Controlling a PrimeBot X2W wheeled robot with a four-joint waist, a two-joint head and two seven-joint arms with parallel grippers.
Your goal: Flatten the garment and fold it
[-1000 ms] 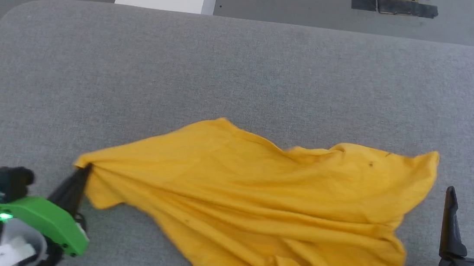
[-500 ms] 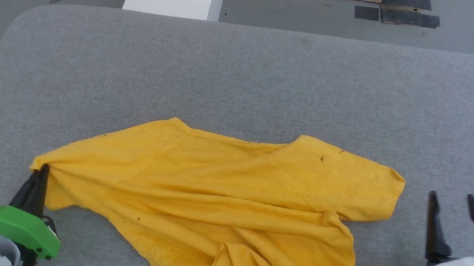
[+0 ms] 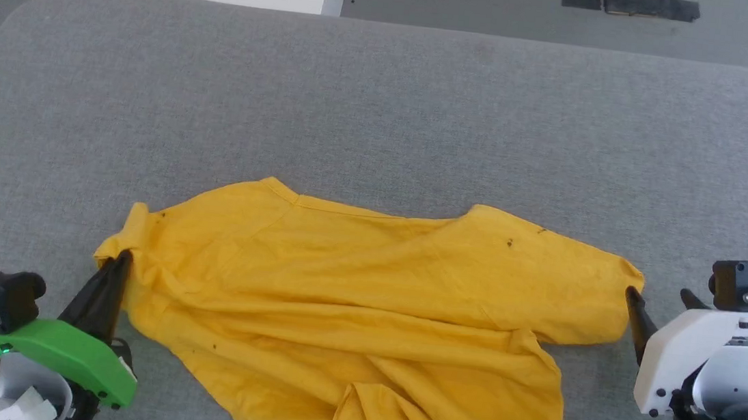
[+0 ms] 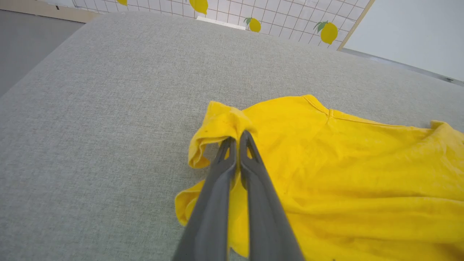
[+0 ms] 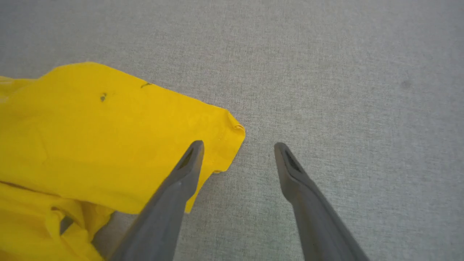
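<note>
Garment [image 3: 365,305] lies rumpled on the grey table [image 3: 384,101], across its near half, with the near portion bunched in folds. Left pincer [image 4: 237,139] is pressed together, pinching the sleeve end at the robot's left (the cloth curls round the tips). Right pincer [image 5: 237,146] is spread wide, gripping nothing. One of its fingers overlaps the opposite sleeve's corner and the other is over bare table.
</note>
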